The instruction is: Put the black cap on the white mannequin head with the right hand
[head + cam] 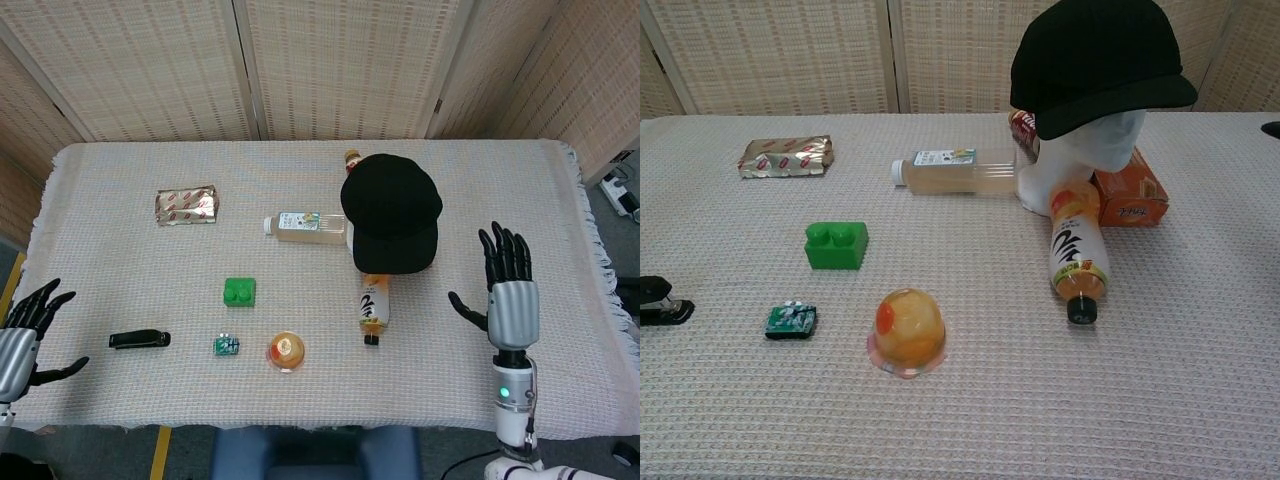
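The black cap (391,212) (1095,62) sits on the white mannequin head (1082,162), brim toward the table's front; from above the cap hides the head. My right hand (508,293) hovers open, fingers spread, to the right of the cap and well apart from it; the chest view shows only a dark tip of it at the right edge. My left hand (22,338) hangs open off the table's front left corner, holding nothing.
Around the head lie an orange juice bottle (1075,248), a clear bottle (958,170) and an orange box (1128,196). Further left are a green brick (837,245), a jelly cup (907,329), a small green chip (791,319), a black stapler (139,339) and a foil packet (186,205).
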